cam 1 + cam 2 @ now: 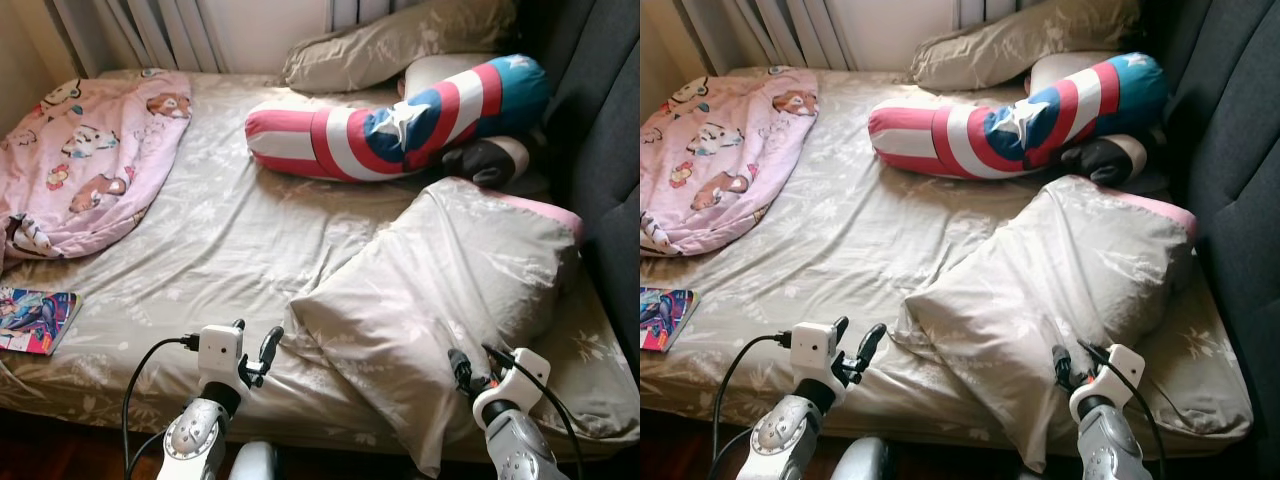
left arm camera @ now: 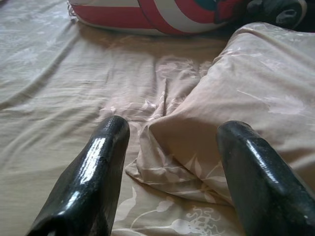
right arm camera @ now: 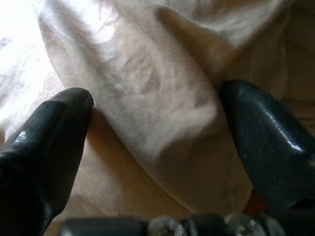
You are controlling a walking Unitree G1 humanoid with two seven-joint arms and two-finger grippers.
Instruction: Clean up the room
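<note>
A large beige floral pillow [image 1: 450, 280] lies slantwise on the front right of the bed [image 1: 230, 240]. My left gripper [image 1: 255, 342] hovers open just off the pillow's near left corner [image 2: 162, 167], with bare sheet under it. My right gripper [image 1: 472, 362] is open over the pillow's front edge. In the right wrist view a fold of the pillowcase [image 3: 157, 118] lies between the two spread fingers [image 3: 59, 128]. A red, white and blue striped bolster [image 1: 400, 115] with a white star lies across the back of the bed.
A pink cartoon blanket [image 1: 90, 160] is bunched at the back left. A colourful comic book [image 1: 35, 320] lies near the bed's front left edge. A second beige pillow [image 1: 390, 40] leans at the back, and a dark grey padded headboard [image 1: 600, 130] runs along the right.
</note>
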